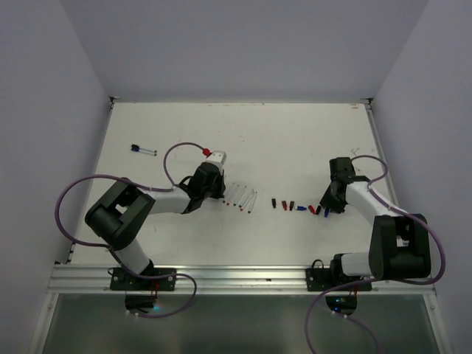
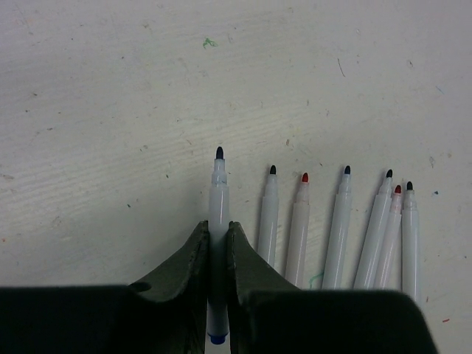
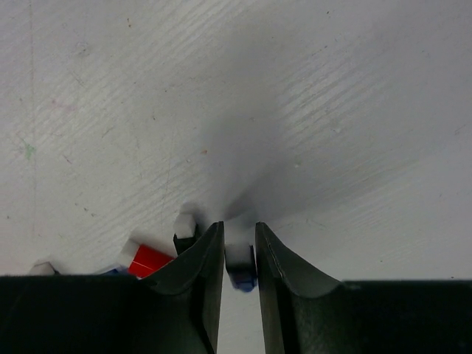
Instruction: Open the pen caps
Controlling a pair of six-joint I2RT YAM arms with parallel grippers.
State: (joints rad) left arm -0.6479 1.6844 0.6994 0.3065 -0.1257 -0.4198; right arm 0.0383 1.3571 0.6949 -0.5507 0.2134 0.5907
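Note:
My left gripper (image 1: 218,193) (image 2: 218,225) is shut on a white pen (image 2: 219,193) with a dark tip and no cap, held low over the table. Several uncapped pens (image 2: 339,228) lie in a row just right of it, also visible from above (image 1: 243,199). My right gripper (image 1: 328,209) (image 3: 240,230) is partly open around a small blue cap (image 3: 240,265), low over the table at the right end of a row of loose caps (image 1: 291,206). A red cap (image 3: 150,259) and a black cap (image 3: 181,242) lie just left of its fingers.
Two capped pens lie side by side at the far left of the white table (image 1: 295,140). A purple cable with a red connector (image 1: 206,150) loops above the left arm. Walls enclose the table on three sides.

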